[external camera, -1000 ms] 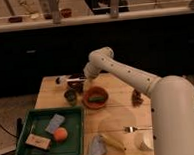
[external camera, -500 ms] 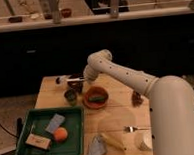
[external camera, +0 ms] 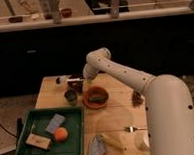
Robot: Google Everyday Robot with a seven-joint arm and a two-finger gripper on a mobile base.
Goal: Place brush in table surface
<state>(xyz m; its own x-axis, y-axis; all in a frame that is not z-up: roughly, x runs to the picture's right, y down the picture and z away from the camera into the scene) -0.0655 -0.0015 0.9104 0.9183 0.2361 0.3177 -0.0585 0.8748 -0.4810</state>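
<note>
Nearest, at the lower left of the frame, a green tray (external camera: 24, 128) sits on the table (external camera: 115, 113), holding an orange ball (external camera: 61, 133), a tan block (external camera: 38, 141) and a grey-blue piece (external camera: 55, 122). To its right lie a blue cloth (external camera: 97, 148), a yellow piece (external camera: 113, 141) and a fork (external camera: 132, 128). Farther back a red bowl (external camera: 96, 97) stands just beside a dark cup (external camera: 71, 96). My end effector (external camera: 76, 84) hangs over the table's far left part, behind the red bowl. I cannot tell whether it grips anything. The brush (external camera: 65, 79) shows as a thin pale stick, level, reaching left from my end effector.
</note>
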